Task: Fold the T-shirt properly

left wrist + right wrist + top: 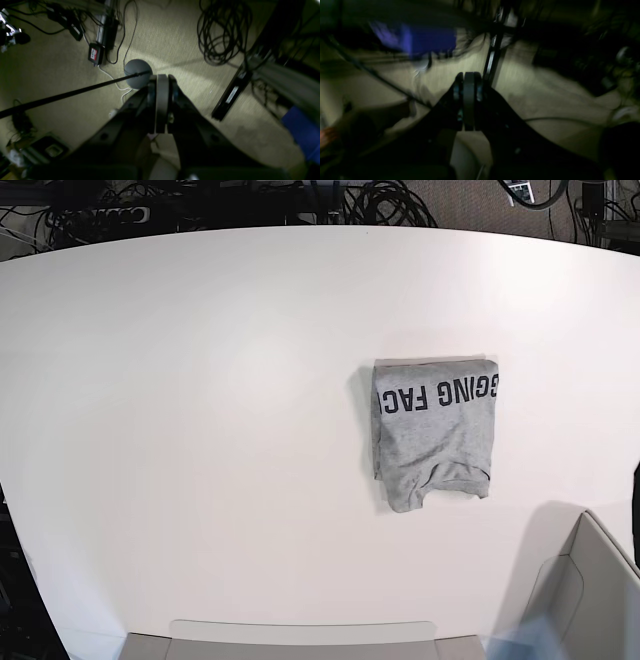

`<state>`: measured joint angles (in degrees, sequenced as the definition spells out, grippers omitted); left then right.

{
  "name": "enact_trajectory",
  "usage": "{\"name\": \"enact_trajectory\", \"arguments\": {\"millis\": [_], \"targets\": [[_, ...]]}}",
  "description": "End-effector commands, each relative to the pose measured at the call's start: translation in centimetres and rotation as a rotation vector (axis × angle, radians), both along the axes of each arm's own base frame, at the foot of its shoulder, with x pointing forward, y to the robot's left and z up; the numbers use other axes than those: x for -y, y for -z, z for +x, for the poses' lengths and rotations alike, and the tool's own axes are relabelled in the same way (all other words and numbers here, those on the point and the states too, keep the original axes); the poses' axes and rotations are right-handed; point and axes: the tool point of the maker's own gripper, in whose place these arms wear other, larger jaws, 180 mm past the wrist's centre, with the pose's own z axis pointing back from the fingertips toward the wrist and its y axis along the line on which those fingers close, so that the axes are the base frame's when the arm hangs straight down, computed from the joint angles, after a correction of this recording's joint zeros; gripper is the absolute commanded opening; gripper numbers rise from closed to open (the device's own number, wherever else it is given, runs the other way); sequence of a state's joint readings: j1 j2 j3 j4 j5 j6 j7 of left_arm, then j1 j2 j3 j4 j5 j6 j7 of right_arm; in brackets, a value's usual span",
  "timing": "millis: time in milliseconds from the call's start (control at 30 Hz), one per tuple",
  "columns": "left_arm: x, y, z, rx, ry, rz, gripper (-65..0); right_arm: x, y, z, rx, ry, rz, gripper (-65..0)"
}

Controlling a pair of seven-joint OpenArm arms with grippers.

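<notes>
Lying folded into a compact block on the white bench, the T-shirt has neither pincer near it; both arms are pulled clear of the bench, and their wrist views look down at carpeted floor and cables instead. The left pincer is closed on nothing, its two flat pads pressed together; the right pincer is likewise shut and empty, though its view is dim and smeared.

By my judgement the fold is essentially done, so the main risk is disturbing it: a returning pincer could snag the loose lower edge, where a sleeve or hem bulges out unevenly, and drag the layers apart. That soft knit cloth would slide easily on the smooth, glossy bench.

The shirt is heather-grey cotton with dark block letters running across its upper band, roughly rectangular, softly rumpled at the bottom.
</notes>
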<state>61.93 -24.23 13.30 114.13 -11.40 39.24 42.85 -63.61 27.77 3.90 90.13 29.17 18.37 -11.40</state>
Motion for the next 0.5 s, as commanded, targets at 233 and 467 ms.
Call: {"name": "enact_trajectory", "arguments": {"millis": [233, 467], "targets": [[1.5, 5.1, -6.6, -0.211, -0.107, -0.038, -65.0, 6.1, 8.0, -5.8, -0.031, -0.044, -0.252, -65.0], [-2.3, 9.3, -10.2, -0.35, -0.302, -0.001, -65.0, 8.9, 11.1, -6.3, -0.051, -0.104, -0.316, -65.0]]}}
